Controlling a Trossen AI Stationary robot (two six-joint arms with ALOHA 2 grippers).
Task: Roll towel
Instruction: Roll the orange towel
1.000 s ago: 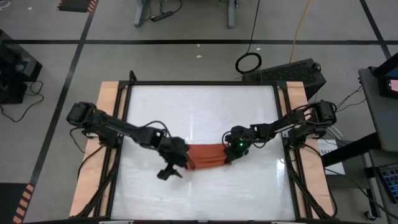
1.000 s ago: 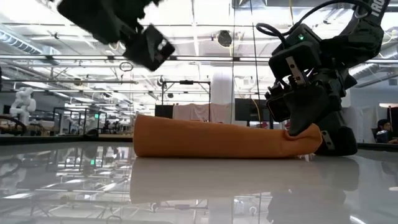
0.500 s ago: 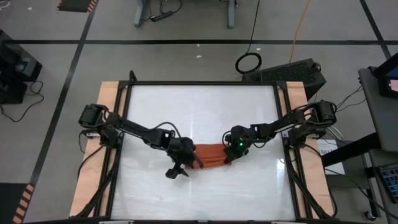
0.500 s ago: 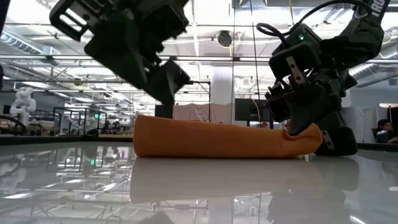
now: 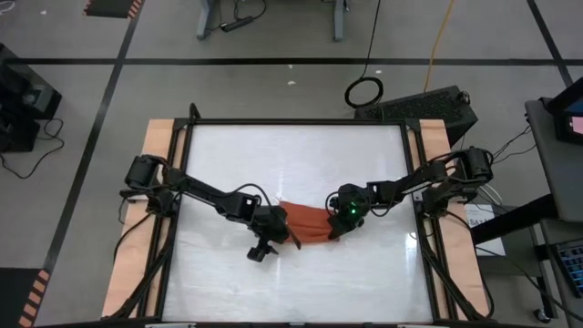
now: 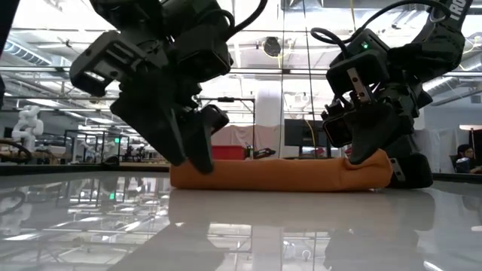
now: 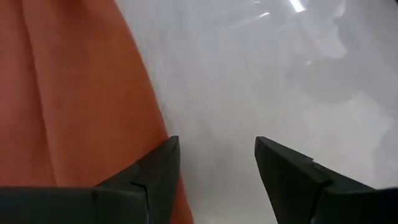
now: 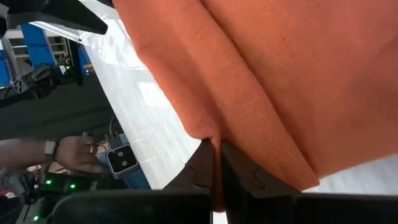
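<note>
Lying near the middle of the white tabletop (image 5: pixel 291 164), slightly toward the front edge: one rust-orange towel (image 5: pixel 310 225), bunched into a low, long roll between the two arms.

Left gripper (image 5: pixel 279 233): lowered at the towel's left end, fingers spread and released, gripping nothing. In the left wrist view one finger (image 7: pixel 163 163) sits at the cloth's edge, the other over bare tabletop. In the low view the dark gripper (image 6: pixel 197 150) stands in front of the roll's end.

Right gripper (image 5: pixel 335 230): at the towel's right end, clenched on a pinch of cloth. The right wrist view shows the fabric (image 8: pixel 267 81) drawn into a fold between closed fingers (image 8: pixel 196 174).

Beyond the tabletop, right wrist view: a person's hand (image 8: pixel 74 152) beside a small device.
</note>
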